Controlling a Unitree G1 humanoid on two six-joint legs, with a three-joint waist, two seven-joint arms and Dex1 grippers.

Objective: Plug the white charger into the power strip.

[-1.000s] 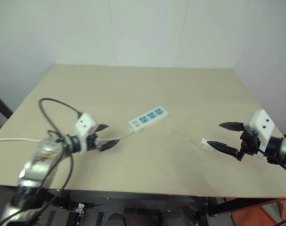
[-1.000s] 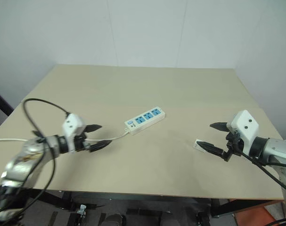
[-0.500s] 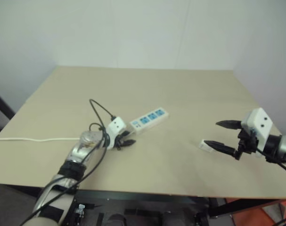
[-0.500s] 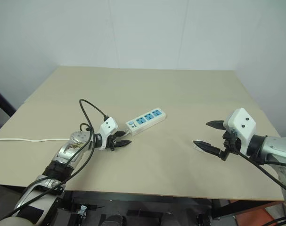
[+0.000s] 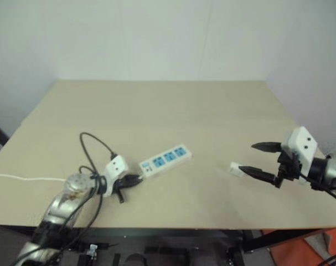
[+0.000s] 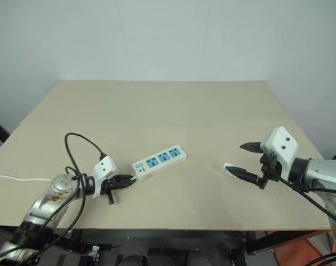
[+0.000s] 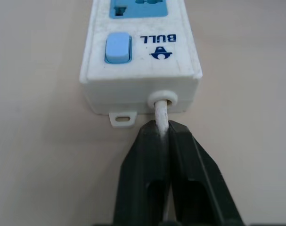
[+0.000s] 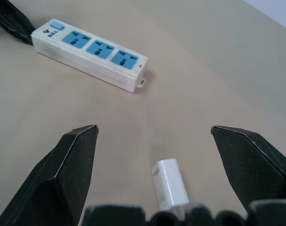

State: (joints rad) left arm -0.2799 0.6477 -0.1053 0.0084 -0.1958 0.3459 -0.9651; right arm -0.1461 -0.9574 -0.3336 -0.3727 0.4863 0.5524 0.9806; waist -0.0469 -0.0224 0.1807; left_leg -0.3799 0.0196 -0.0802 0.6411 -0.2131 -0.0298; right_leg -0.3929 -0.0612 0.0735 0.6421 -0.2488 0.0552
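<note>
The power strip (image 5: 164, 159), a white bar with three blue sockets, lies slantwise at mid-table. My left gripper (image 7: 161, 129) is shut on its thin white cord (image 7: 160, 110) just behind the switch end, low on the table (image 5: 173, 111). The white charger (image 8: 170, 183) lies flat at the table's right. My right gripper (image 5: 247, 158) hangs over it, wide open, with the charger below and between the two fingers and nothing held.
The strip's cord (image 5: 18, 178) trails off past the table's left edge. A black cable loops over my left arm (image 5: 93, 141). A white wall stands behind the table. Bare tabletop separates the strip from the charger.
My left gripper came down to the strip's switch end and shut on the cord. The right gripper stayed open over the charger. The camera view shifted slightly.
</note>
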